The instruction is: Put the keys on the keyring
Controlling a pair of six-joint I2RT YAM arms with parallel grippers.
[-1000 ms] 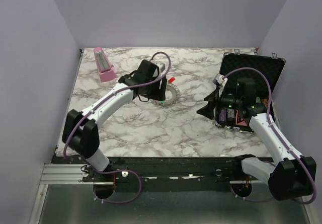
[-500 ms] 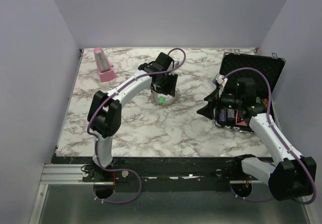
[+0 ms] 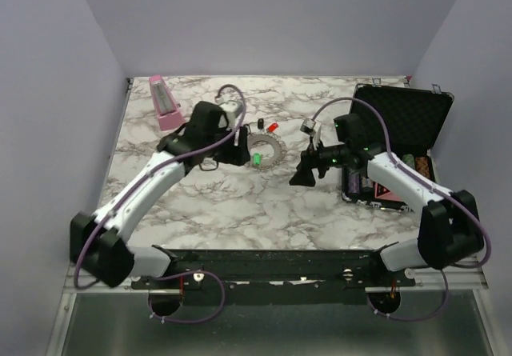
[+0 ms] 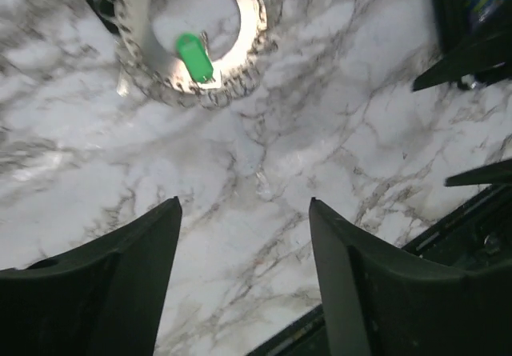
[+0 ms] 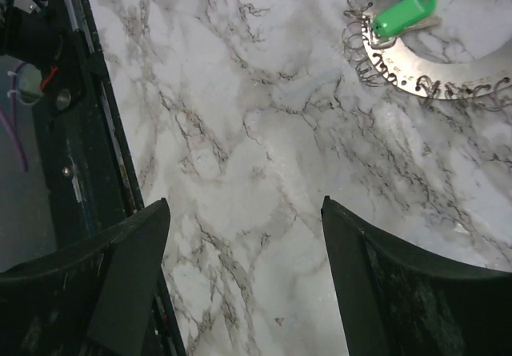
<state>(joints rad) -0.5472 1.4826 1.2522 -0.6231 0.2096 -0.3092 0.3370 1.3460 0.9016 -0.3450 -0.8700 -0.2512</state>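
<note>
The keyring [image 3: 274,146] lies flat on the marble table behind the middle. A green-headed key [image 3: 257,158] rests on its near-left rim. A red-headed key [image 3: 273,126] and a black-headed one [image 3: 260,124] lie just behind the ring. My left gripper [image 3: 232,154] is open and empty, just left of the ring. The left wrist view [image 4: 244,204] shows the ring [image 4: 252,12] and green key [image 4: 194,58] ahead of it. My right gripper [image 3: 301,175] is open and empty, right of the ring. The right wrist view [image 5: 244,204] shows the ring [image 5: 416,68] and green key [image 5: 404,14].
An open black case [image 3: 400,116] with small items lies at the right, beside the right arm. A pink metronome [image 3: 166,104] stands at the back left. The table's near edge and black rail [image 5: 88,132] show in the right wrist view.
My left gripper has pulled back off the keyring to its left side. My right gripper has moved left from the case toward the ring. The green key stays on the ring.
</note>
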